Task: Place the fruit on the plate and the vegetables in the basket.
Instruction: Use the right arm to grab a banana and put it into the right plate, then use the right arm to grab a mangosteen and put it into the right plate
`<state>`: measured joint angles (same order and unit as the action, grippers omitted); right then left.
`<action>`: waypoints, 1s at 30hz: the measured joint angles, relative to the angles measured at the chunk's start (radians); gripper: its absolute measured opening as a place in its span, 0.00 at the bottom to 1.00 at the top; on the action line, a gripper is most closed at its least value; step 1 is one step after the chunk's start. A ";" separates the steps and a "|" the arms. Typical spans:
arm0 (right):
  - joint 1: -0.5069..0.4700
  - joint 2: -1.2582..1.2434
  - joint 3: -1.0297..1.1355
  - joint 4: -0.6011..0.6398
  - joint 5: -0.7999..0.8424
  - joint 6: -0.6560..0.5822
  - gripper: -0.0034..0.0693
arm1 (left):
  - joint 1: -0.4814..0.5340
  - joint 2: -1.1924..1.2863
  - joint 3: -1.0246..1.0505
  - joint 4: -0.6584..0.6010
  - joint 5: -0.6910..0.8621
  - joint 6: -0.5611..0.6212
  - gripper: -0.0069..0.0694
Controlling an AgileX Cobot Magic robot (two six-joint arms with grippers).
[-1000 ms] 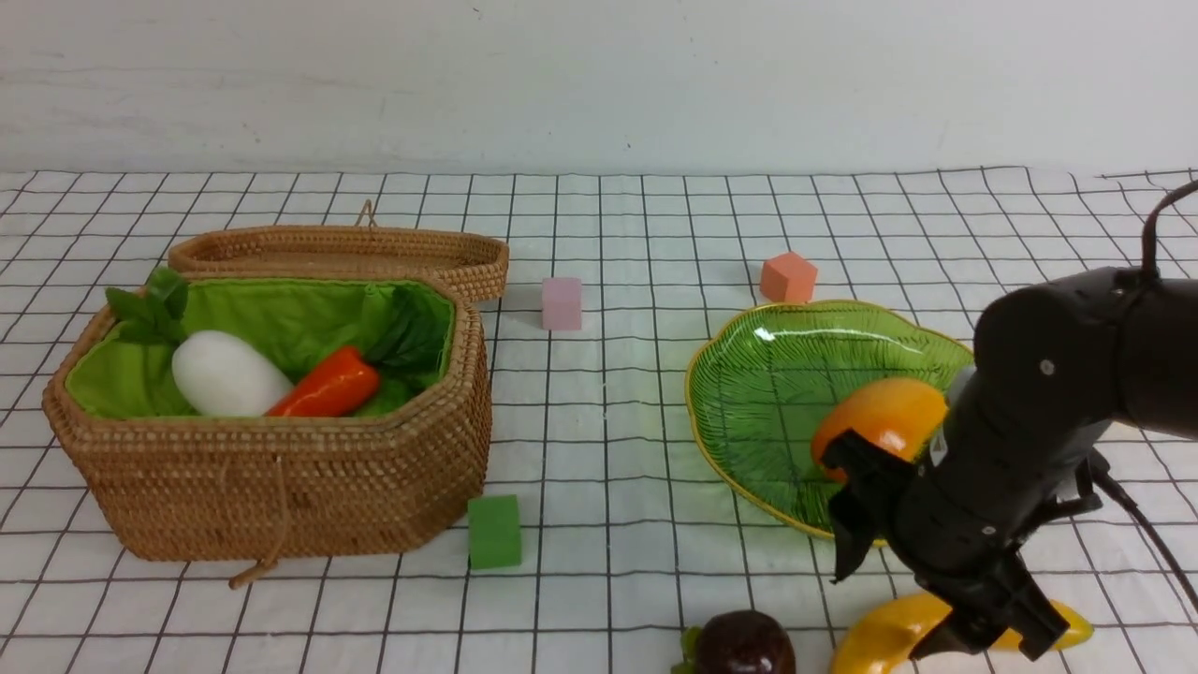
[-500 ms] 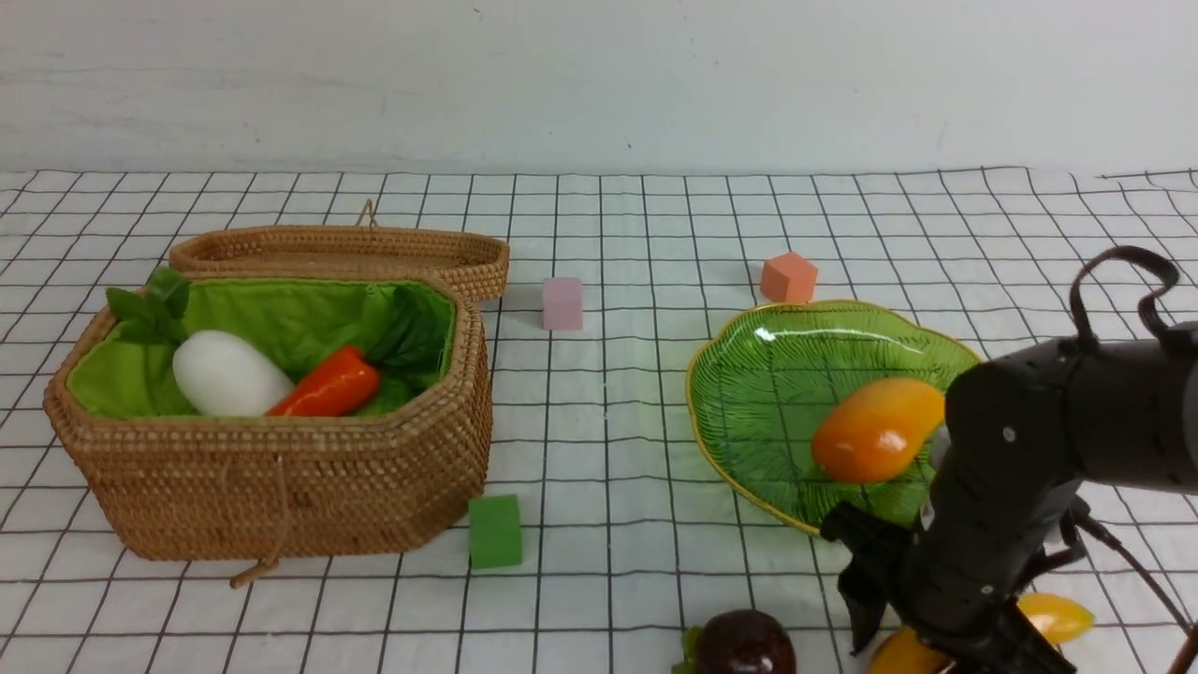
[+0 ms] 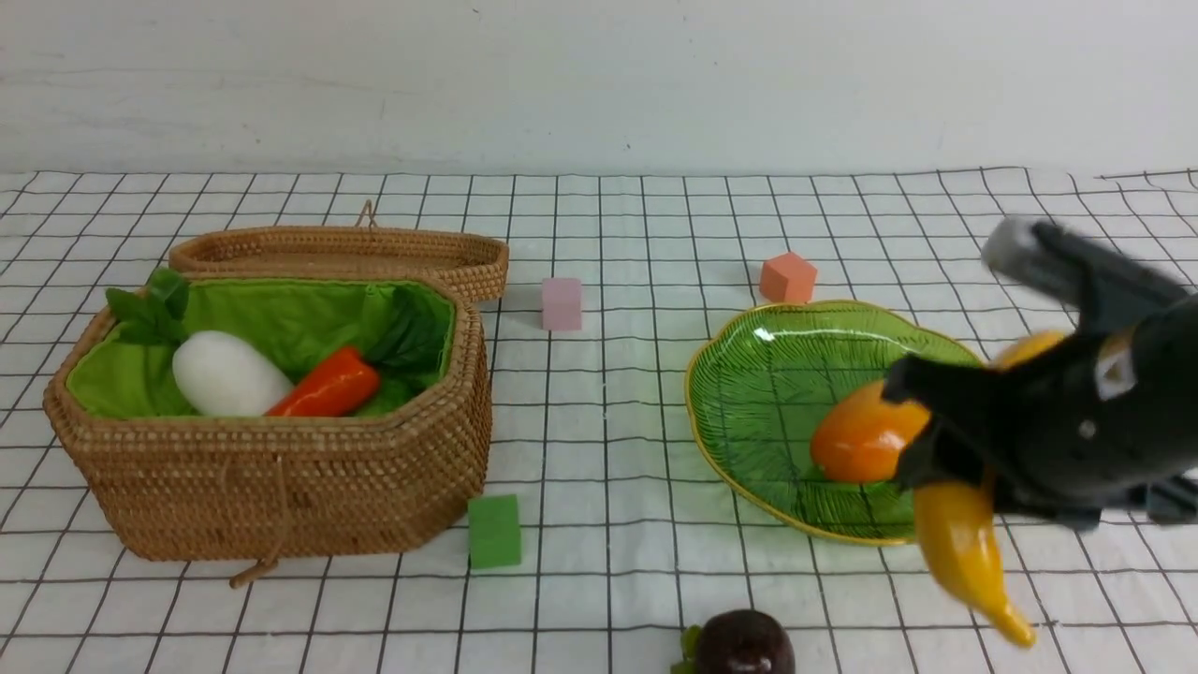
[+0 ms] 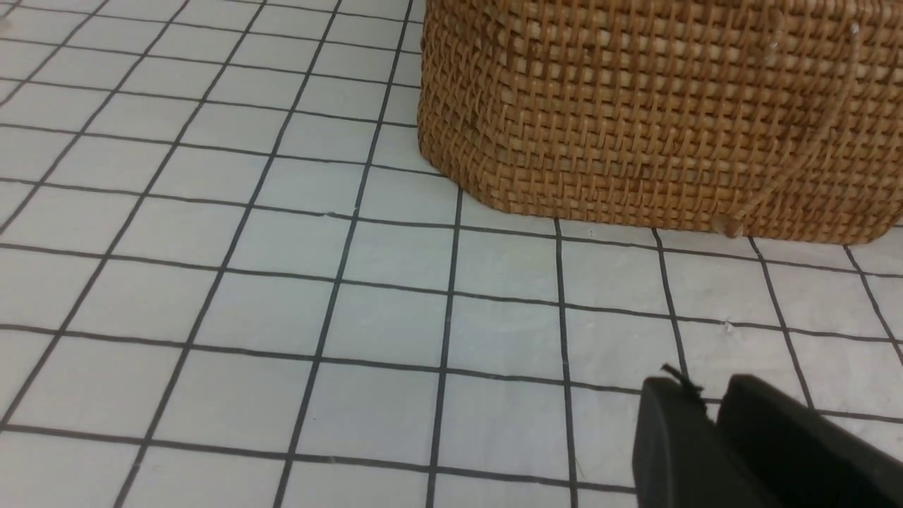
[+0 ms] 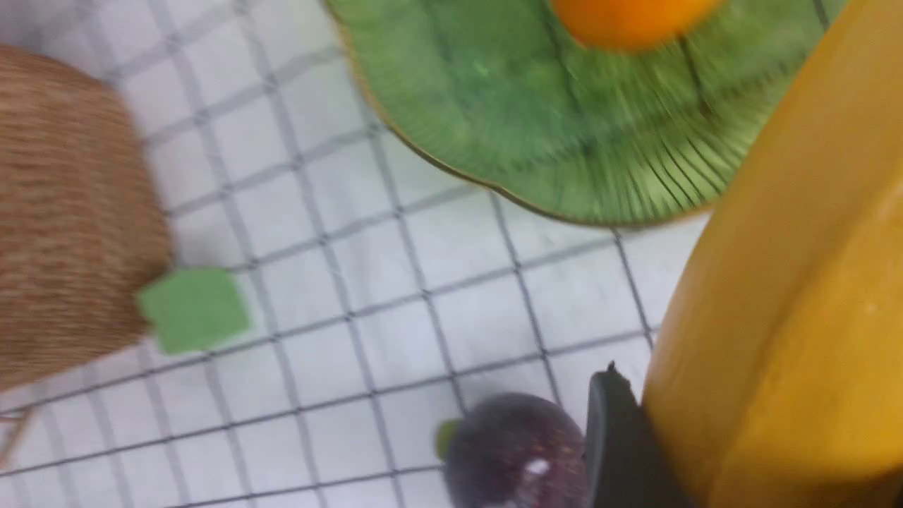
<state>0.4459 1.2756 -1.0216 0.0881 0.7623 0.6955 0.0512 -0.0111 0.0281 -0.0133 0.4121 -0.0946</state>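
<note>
My right gripper point(image 3: 922, 431) is shut on the long yellow banana point(image 3: 964, 552), holding it off the cloth at the plate's near right edge with one end hanging down. In the right wrist view the banana point(image 5: 790, 317) lies against one black finger point(image 5: 621, 444). An orange mango point(image 3: 856, 440) lies on the green plate point(image 3: 777, 374). The dark purple fruit point(image 3: 744, 644) sits on the cloth at the front edge. A white radish point(image 3: 225, 374) and a red pepper point(image 3: 328, 384) lie in the open basket point(image 3: 281, 440). My left gripper point(image 4: 709, 402) is shut and empty, low beside the basket point(image 4: 635, 106).
The basket's lid point(image 3: 346, 253) lies open behind it. A green cube point(image 3: 494, 531) stands at the basket's front right corner, a pink cube point(image 3: 562, 303) in the middle at the back and an orange cube point(image 3: 788, 277) just behind the plate.
My right gripper dropped onto the banana lying on the cloth, closed on it, then lifted it up toward the plate. The left arm stayed still.
</note>
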 joint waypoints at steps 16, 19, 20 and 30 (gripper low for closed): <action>-0.051 0.629 -0.534 0.084 -0.111 0.100 0.50 | 0.000 0.000 0.000 0.000 0.000 0.000 0.21; -0.051 0.685 -0.575 0.079 -0.096 0.105 0.56 | 0.000 0.000 0.000 0.000 0.000 0.000 0.21; -0.051 0.711 -0.598 0.073 -0.091 0.105 0.64 | 0.000 0.000 0.000 0.000 0.000 0.000 0.21; -0.051 0.664 -0.618 0.061 -0.001 0.043 0.97 | 0.000 0.000 0.000 0.000 0.000 0.000 0.21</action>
<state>0.3952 1.9398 -1.6396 0.1489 0.7617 0.7386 0.0512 -0.0111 0.0281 -0.0133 0.4121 -0.0946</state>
